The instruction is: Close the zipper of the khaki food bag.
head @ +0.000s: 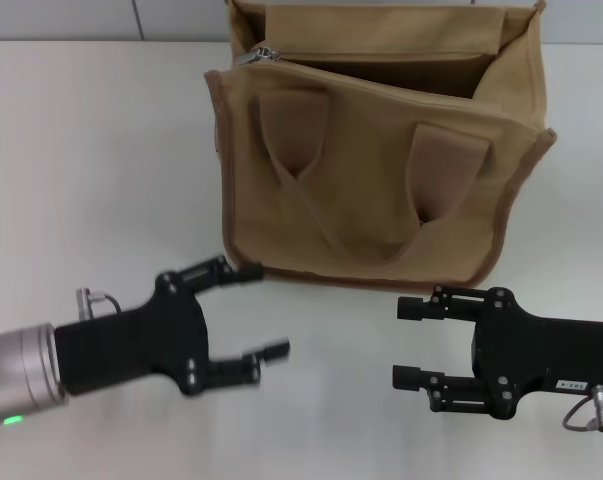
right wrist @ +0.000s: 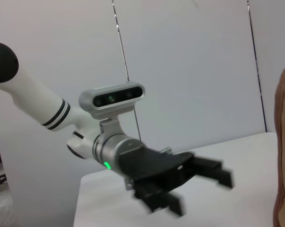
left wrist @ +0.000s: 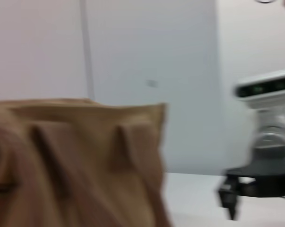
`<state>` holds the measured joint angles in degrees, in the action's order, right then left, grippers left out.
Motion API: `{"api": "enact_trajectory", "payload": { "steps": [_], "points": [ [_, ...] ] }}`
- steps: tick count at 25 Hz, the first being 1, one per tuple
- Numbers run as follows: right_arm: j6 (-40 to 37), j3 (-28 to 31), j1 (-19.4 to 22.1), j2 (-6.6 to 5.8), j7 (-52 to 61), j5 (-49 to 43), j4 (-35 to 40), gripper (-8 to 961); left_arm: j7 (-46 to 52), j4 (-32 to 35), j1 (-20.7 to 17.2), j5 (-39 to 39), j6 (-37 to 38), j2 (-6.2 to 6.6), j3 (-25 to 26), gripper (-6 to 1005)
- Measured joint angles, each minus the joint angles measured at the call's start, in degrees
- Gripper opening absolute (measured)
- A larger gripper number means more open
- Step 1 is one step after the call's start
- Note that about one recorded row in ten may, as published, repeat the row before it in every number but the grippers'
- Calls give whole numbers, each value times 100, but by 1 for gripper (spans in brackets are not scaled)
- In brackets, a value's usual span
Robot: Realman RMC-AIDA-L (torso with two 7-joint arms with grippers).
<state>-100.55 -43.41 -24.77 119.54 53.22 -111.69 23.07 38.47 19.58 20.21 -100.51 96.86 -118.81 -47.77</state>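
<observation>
The khaki food bag (head: 381, 190) stands on the white table at the back middle, its mouth open at the top. The zipper's silver slider (head: 253, 56) sits at the bag's top left corner. One strap handle hangs down the front face. My left gripper (head: 256, 312) is open and empty, just in front of the bag's lower left corner. My right gripper (head: 409, 342) is open and empty, in front of the bag's lower right side. The left wrist view shows the bag (left wrist: 76, 161) close up. The right wrist view shows the left gripper (right wrist: 199, 187) and the bag's edge (right wrist: 283, 151).
The white table (head: 91, 170) stretches to the left of the bag. A pale wall rises behind it. The right arm's gripper shows far off in the left wrist view (left wrist: 229, 198).
</observation>
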Motion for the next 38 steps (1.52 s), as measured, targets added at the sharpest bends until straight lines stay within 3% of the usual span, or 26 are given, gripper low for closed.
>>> {"api": "enact_trajectory", "payload": {
  "steps": [7,16,22,30,32,38],
  "points": [
    [1,-1,-24,5,-5,8,-91,699,-518,-222,-158,1407,-874,0,487,834],
    [12,2,-60,8,-82,8,-218,699,-740,-236,-10,1887,-1571,-9,511,834],
    [18,25,-54,8,-155,13,-302,699,-941,-238,116,2763,-1697,-11,510,834],
    [27,25,-46,8,-287,66,-371,699,-989,-587,587,2786,-1916,-28,395,835],
    [27,25,-38,8,-310,80,-391,699,-989,-624,692,2769,-2008,-28,92,835],
    [28,26,-28,8,-316,89,-391,699,-984,-646,851,2800,-2258,-36,-143,835]
  ]
}}
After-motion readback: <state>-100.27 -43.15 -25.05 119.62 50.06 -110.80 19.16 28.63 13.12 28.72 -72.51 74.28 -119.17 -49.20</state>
